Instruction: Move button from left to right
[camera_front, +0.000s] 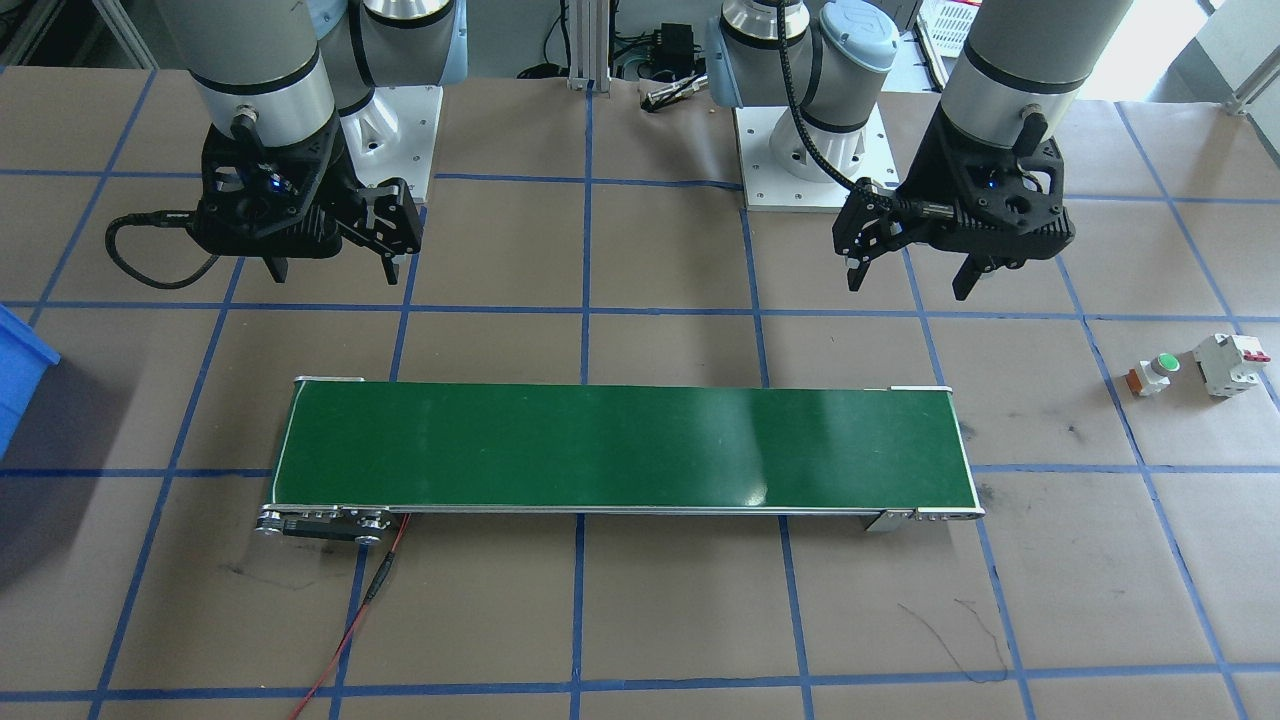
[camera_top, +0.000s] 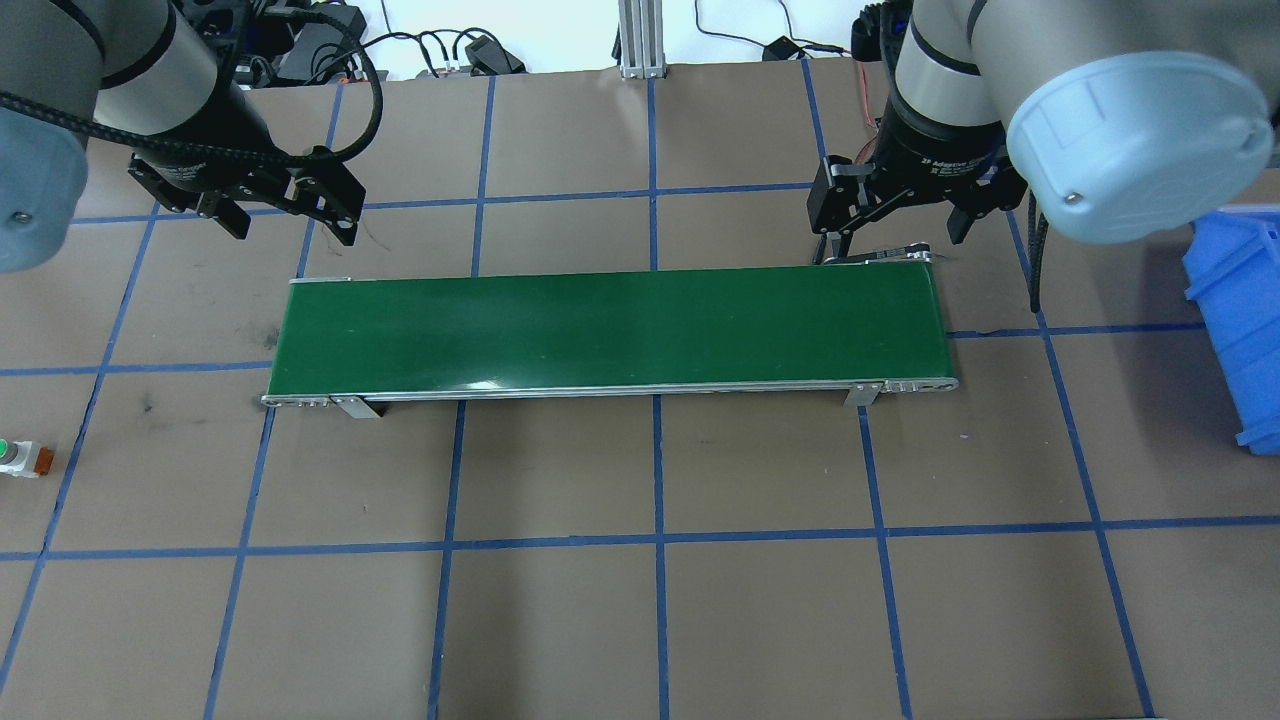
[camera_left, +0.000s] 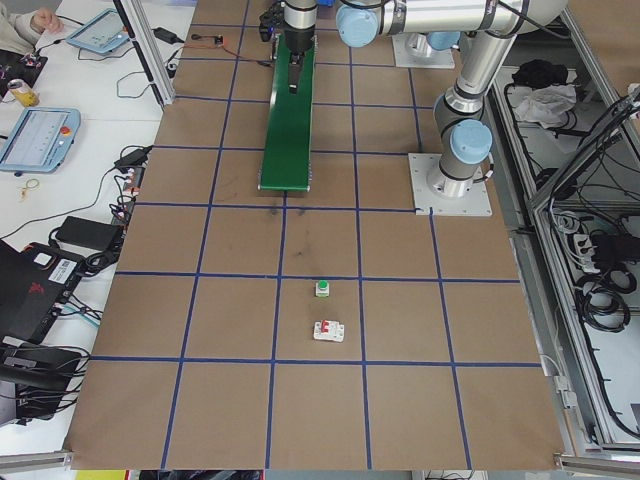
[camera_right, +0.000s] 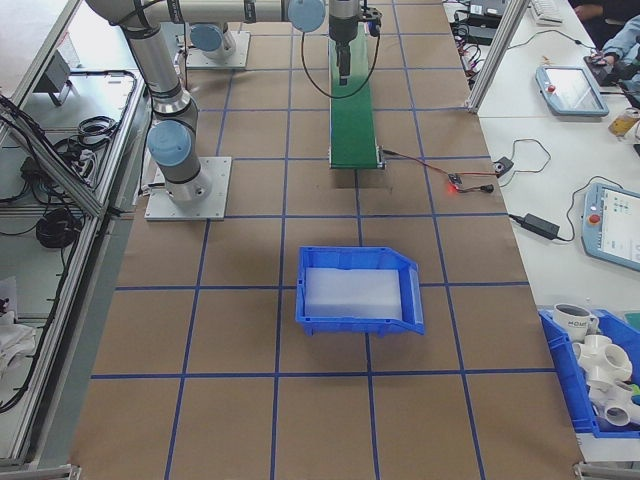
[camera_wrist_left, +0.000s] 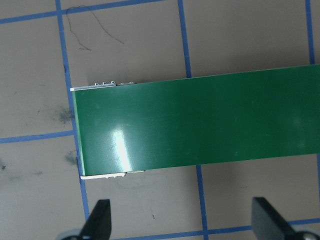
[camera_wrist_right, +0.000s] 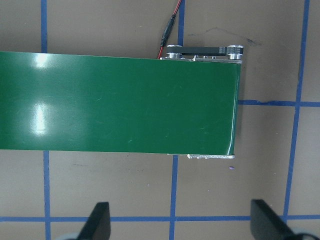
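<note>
The button (camera_front: 1152, 373), with a green cap, white body and orange-red end, lies on the brown table far out on my left side. It also shows at the overhead view's left edge (camera_top: 18, 457) and in the exterior left view (camera_left: 323, 289). My left gripper (camera_front: 910, 272) (camera_top: 292, 228) hovers open and empty behind the left end of the green conveyor belt (camera_top: 610, 330), well away from the button. My right gripper (camera_front: 335, 270) (camera_top: 893, 243) hangs open and empty behind the belt's right end. Each wrist view shows spread fingertips (camera_wrist_left: 100, 220) (camera_wrist_right: 100, 220) and one end of the belt.
A white circuit breaker (camera_front: 1230, 362) with a red lever lies just beyond the button. A blue bin (camera_top: 1240, 320) (camera_right: 360, 290) stands on the table at my right. A red wire (camera_wrist_right: 170, 30) leaves the belt's motor end. Blue tape lines grid the table.
</note>
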